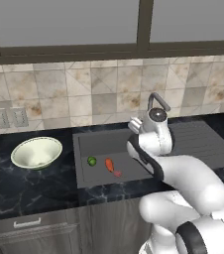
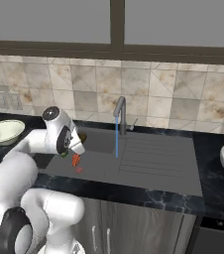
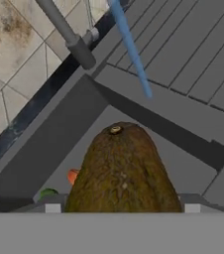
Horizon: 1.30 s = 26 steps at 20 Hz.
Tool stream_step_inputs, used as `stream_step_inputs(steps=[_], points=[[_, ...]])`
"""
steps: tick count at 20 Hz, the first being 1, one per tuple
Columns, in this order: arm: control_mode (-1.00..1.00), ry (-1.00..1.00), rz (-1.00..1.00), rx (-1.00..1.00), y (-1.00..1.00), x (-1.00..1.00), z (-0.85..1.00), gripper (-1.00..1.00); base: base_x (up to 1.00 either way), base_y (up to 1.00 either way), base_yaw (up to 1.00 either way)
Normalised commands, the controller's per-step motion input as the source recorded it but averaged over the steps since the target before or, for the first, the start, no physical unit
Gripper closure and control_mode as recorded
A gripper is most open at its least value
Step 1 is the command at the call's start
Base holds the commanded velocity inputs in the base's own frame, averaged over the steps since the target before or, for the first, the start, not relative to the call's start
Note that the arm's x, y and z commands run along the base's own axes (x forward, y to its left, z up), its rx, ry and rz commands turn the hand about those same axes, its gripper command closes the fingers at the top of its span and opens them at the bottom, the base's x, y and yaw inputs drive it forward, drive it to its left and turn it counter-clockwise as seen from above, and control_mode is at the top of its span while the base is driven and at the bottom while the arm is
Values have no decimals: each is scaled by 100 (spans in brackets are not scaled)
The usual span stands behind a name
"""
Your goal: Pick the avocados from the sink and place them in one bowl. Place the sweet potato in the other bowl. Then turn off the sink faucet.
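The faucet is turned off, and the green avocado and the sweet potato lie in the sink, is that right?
Not quite. The faucet is running: the right base view shows a blue water stream. The avocado is held in the gripper; the sweet potato does lie in the sink.

Your white arm (image 1: 183, 183) rises from the lower right of the left base view, bends at a dark-banded elbow and reaches up toward the frame's centre. Its wrist (image 2: 59, 131) sits left of centre in the right base view. At the bottom centre of the hand view, your gripper (image 3: 119, 208) is clamped on the dark avocado (image 3: 121, 171).
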Motion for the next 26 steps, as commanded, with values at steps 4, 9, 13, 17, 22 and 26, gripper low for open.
stream_step_inputs(steps=[4,9,13,17,22,26], points=[[-100,-3,-3,0,-44,-75,89,100,0,0,0],[-100,-1,-3,0,-40,-90,61,100,0,0,0],[-100,0,-9,0,-60,-48,55,100,0,0,0],[-100,0,-8,3,-93,-5,48,100,0,0,0],[-100,0,0,10,-100,-8,38,100,0,0,0],[-100,0,0,11,-100,-2,27,100,0,0,0]])
